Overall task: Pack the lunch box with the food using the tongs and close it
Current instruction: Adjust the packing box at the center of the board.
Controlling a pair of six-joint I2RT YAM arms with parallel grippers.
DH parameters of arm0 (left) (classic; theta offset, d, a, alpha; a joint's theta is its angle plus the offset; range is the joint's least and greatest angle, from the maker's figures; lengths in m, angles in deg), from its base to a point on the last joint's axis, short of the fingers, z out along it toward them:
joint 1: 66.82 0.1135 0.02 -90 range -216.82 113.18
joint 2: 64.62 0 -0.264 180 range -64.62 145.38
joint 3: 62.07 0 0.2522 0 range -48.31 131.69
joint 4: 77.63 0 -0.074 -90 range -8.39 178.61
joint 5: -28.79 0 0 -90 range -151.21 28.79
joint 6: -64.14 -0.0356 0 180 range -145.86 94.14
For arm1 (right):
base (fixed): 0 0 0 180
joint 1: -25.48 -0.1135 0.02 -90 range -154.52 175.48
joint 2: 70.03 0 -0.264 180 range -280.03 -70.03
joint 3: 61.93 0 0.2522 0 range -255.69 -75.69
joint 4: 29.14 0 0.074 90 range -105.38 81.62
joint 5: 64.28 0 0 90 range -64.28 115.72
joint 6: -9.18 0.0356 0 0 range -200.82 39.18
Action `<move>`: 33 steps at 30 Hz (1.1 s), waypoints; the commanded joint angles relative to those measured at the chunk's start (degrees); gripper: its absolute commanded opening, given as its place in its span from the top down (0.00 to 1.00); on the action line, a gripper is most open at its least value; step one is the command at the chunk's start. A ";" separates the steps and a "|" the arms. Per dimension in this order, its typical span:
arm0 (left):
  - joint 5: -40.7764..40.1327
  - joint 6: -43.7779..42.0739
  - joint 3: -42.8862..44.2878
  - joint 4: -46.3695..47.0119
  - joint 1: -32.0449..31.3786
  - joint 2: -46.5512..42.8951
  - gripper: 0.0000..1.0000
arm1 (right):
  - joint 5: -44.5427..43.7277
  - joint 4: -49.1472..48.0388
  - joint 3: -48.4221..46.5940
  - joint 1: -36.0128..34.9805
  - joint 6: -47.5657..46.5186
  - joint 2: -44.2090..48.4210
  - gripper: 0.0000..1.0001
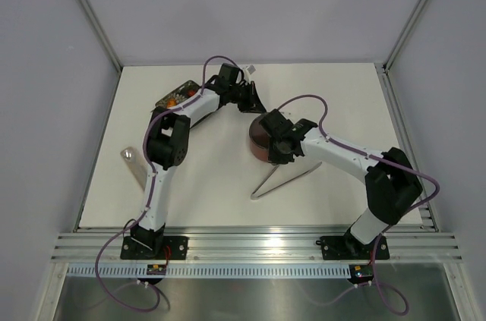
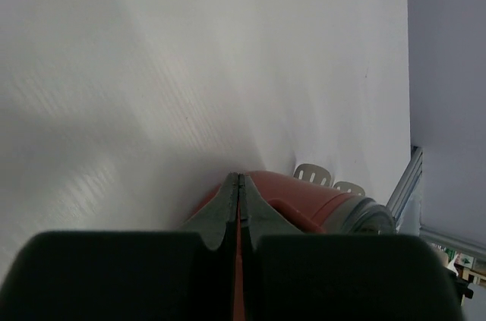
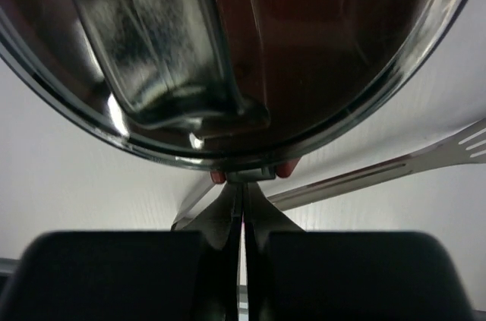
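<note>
The lunch box (image 1: 258, 131) sits mid-desk (image 1: 342, 93), with the tongs (image 1: 282, 181) lying just near of it and a black tray (image 1: 164, 100) far left. The right tool (image 3: 243, 184), fingers together, dips to its near rim. The left tool (image 2: 239, 182), also together, points at its far side.

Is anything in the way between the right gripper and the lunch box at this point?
Nothing visible. The right gripper, shut, sits right at the rim of the lunch box. The tongs lie on the table beside the pot, not between the two.
</note>
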 commanded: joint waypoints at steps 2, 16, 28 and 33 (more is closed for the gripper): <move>3.54 0.23 -3.72 3.33 -0.41 -2.03 1.00 | -6.25 -0.85 -4.62 0.05 0.21 -1.93 0.98; 4.69 -1.45 -9.44 5.53 -2.43 -4.49 1.00 | -7.40 -3.48 -5.69 2.33 -2.87 -4.92 0.98; 3.02 -2.15 -14.45 6.32 -2.43 -8.71 1.00 | -7.49 -5.68 -5.16 6.37 -7.79 -4.83 0.99; 2.05 -2.59 -16.21 6.32 -2.43 -9.59 1.00 | -7.84 -6.03 -4.63 8.22 -9.81 -3.95 0.99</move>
